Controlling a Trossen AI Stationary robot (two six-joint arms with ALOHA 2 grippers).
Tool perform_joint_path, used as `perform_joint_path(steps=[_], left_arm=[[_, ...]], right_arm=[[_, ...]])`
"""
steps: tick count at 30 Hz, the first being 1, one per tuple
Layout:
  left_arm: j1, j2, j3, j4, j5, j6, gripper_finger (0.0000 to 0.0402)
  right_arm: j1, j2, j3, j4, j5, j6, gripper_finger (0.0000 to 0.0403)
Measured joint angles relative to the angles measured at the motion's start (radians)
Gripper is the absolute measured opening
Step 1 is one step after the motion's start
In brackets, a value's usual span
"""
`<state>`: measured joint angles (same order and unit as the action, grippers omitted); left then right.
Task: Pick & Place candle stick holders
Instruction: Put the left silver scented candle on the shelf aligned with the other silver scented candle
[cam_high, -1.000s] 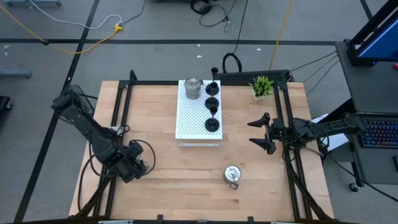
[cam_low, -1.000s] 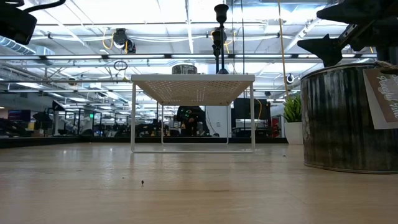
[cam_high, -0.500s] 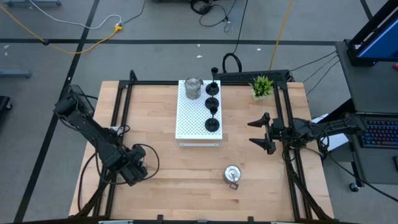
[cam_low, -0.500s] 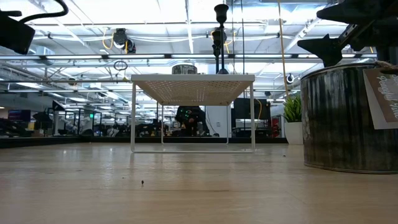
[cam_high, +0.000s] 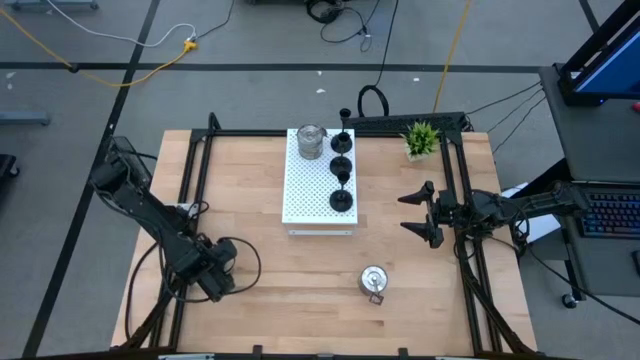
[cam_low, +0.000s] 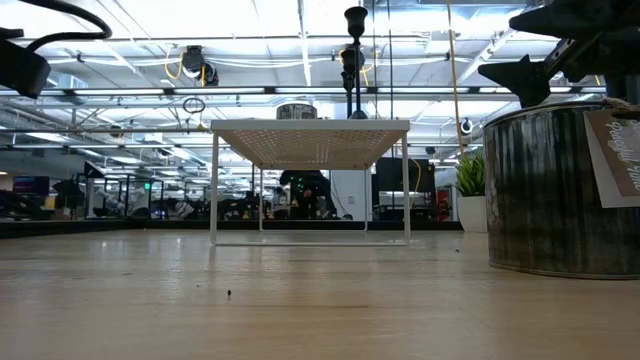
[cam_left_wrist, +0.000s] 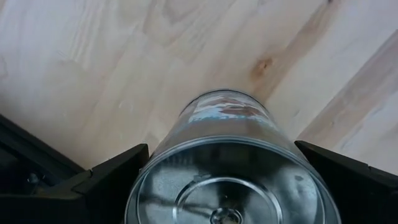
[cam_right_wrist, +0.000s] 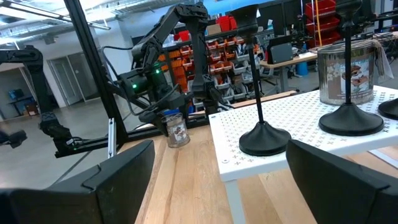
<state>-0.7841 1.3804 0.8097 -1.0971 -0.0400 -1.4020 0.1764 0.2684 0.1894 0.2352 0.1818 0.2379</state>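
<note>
Silver holder sits between your open left fingers — board already carries five; another tin waits near your open right hand.

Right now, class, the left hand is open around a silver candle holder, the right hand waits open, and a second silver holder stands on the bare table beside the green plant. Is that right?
Not quite. The second silver holder stands at the table's near edge, far from the green plant at the far corner, as the high view shows. The left hand is open around a silver candle holder, and the right hand waits open.
</note>
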Motion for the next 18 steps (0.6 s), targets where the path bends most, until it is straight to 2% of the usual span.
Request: perform_joint_path(steps=[10,18], left_arm=[[0.000,0.000,0.000,-0.004,0.007,0.048,0.0400],[0.000,0.000,0.000,-0.006,0.002,0.031,0.0400]], right_arm=[[0.000,0.000,0.000,0.000,0.000,0.000,0.0359],[0.000,0.000,0.000,0.000,0.000,0.000,0.0357]])
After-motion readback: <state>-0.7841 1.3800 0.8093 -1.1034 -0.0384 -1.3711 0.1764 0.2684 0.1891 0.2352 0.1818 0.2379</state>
